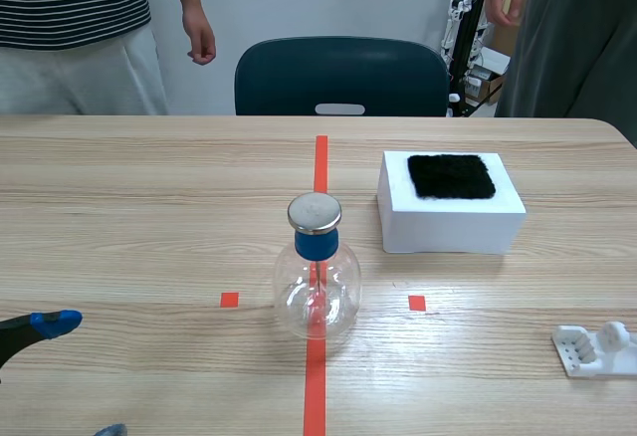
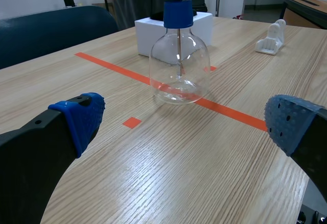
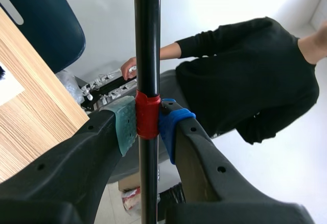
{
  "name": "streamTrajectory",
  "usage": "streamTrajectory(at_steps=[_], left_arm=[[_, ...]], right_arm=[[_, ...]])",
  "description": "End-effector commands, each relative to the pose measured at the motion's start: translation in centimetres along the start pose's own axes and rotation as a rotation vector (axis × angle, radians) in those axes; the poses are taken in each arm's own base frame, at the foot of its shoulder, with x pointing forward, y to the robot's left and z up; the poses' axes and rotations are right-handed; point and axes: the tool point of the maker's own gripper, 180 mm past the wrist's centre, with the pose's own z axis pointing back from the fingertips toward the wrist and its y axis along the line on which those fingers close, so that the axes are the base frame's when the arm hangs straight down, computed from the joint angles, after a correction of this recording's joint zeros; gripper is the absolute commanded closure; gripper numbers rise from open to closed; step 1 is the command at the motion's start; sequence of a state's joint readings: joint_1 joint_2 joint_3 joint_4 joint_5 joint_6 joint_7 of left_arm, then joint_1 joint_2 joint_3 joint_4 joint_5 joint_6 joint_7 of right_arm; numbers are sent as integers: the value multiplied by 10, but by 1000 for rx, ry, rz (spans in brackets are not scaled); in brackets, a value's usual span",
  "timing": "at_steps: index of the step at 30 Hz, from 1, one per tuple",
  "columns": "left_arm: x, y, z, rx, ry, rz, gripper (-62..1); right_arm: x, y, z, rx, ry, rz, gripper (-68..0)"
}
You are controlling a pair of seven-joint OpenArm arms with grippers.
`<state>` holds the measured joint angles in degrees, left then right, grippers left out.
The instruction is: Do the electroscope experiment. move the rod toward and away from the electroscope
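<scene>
Wooden table (image 1: 149,217) bears the electroscope (image 1: 317,267) on the tape line, white box (image 1: 448,229) nearby; left wrist: left gripper (image 2: 186,124) gapes wide, empty, electroscope ahead; right wrist: right gripper (image 3: 148,124) clamps the black rod (image 3: 147,40) at its red band.

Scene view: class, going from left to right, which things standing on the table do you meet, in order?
First the glass flask, then the white box, then the white plastic stand.

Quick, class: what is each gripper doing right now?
Left gripper: open, holding nothing.
Right gripper: shut on the black rod.
</scene>
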<state>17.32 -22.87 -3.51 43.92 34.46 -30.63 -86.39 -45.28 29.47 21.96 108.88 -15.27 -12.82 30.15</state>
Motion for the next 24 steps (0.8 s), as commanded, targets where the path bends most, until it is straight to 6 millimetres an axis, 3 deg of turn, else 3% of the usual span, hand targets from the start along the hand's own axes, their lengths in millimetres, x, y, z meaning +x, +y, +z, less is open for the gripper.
streamTrajectory(at_steps=[1, 24], left_arm=[[13, 4, 0, 11, -58, -12, -623], [13, 4, 0, 11, -58, -12, -623]], right_arm=[[6, -11, -7, -28, -35, 21, -2], [-3, -11, -7, -28, 17, 25, -2]])
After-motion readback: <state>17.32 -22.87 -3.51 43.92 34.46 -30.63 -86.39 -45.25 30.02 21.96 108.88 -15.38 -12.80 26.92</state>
